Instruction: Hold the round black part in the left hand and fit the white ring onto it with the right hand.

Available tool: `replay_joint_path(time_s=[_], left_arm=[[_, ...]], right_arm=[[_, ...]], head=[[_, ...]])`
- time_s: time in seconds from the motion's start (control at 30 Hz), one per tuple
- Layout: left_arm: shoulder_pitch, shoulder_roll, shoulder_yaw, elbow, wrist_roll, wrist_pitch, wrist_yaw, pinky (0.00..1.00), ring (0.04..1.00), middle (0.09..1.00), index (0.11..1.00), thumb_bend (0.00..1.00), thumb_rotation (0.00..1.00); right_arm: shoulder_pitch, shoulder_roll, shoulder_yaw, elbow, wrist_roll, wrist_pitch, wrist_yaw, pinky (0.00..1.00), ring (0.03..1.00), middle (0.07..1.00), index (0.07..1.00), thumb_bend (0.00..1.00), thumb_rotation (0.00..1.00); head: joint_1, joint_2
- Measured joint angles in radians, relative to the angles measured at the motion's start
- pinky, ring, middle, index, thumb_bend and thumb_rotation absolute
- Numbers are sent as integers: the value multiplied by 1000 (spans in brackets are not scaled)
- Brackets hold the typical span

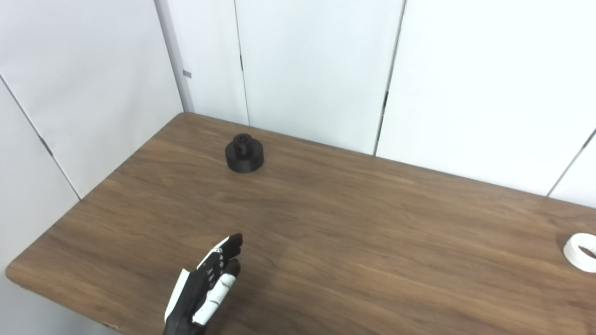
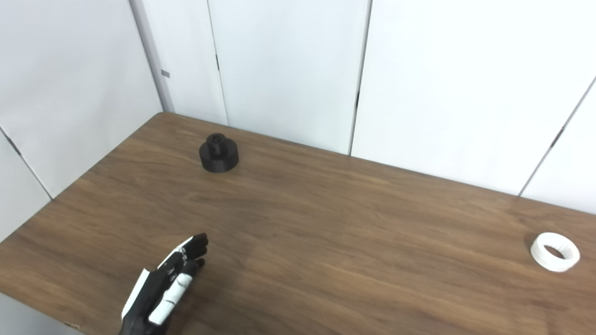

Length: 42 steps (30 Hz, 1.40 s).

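Observation:
The round black part (image 1: 244, 154) stands upright on the wooden table (image 1: 354, 232) near its far left, a small hub on top of a wider base. The white ring (image 2: 555, 251) lies flat near the table's right edge. My left hand (image 1: 205, 286) comes in at the bottom left, over the near part of the table, open with its fingers stretched forward and holding nothing. It is well short of the black part. My right hand is not in view.
White wall panels (image 1: 316, 70) rise right behind the table's far edge and along its left side. The table's left corner (image 1: 14, 270) lies well to the left of my left hand.

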Motion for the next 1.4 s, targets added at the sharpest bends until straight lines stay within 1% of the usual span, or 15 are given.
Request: replay_joint_path(time_s=[0.03,0.1,0.17,0.27,0.4,0.47,0.57,0.67,0.77,0.83,0.93,1.07,1.2,1.3,1.4], left_arm=[[-4,2,1,-4,9,10,2,897,928,922,895,693,567],[-18,11,5,-23,37,40,4,891,922,922,902,714,540],[-44,20,23,-50,50,82,7,892,915,913,903,782,502],[-123,45,61,-108,62,154,8,892,911,907,902,839,478],[-232,104,92,-150,82,235,-1,905,931,924,913,900,428],[-264,133,103,-158,109,288,-4,897,930,924,909,934,409],[-303,166,114,-169,123,353,-16,939,952,946,912,986,366],[-343,215,124,-165,157,413,-30,971,969,968,922,1000,380],[-391,285,124,-117,206,455,-45,982,986,982,937,1000,401],[-422,328,117,-61,243,460,-49,931,962,966,939,1000,434],[-462,377,85,31,307,449,-53,930,972,968,929,1000,462],[-513,389,73,166,342,421,-48,964,1000,983,923,1000,430],[-551,394,62,275,381,370,-20,995,1000,970,904,1000,418],[-585,410,43,363,430,354,5,1000,1000,970,900,1000,436],[-625,436,11,449,483,326,26,1000,998,964,888,1000,442]], right_arm=[[-2,0,0,0,-1,0,0,1000,1000,973,958,579,1000],[-2,1,1,0,-2,0,0,1000,1000,971,957,579,1000],[-2,2,3,0,-3,-1,0,1000,1000,972,954,574,1000],[-1,2,7,0,-10,-6,1,1000,1000,968,950,569,1000],[3,10,11,-1,-21,-8,-1,1000,1000,962,943,567,1000],[3,12,14,-2,-23,-9,-1,1000,1000,964,950,567,1000],[10,12,14,-2,-23,-19,0,1000,1000,965,950,581,1000],[11,12,14,-2,-24,-21,-1,1000,1000,966,947,583,1000],[12,12,16,-2,-26,-21,-1,1000,1000,959,941,587,1000],[14,14,16,-5,-27,-21,-1,1000,1000,957,942,583,1000],[19,16,16,-10,-29,-21,-1,1000,1000,961,943,590,1000],[25,16,16,-26,-36,-21,-1,1000,1000,967,949,582,1000],[29,16,16,-26,-39,-21,-1,1000,1000,967,943,586,1000],[31,16,15,-26,-39,-21,-1,1000,1000,966,942,592,1000],[34,16,16,-26,-40,-21,-1,1000,1000,969,945,591,1000]], head=[[-5,0],[-8,5],[-14,12],[-21,14],[-29,15],[-29,15],[-28,17],[-28,17],[-29,18],[-29,18],[-29,20],[-29,22],[-28,25],[-28,26],[-28,28]])
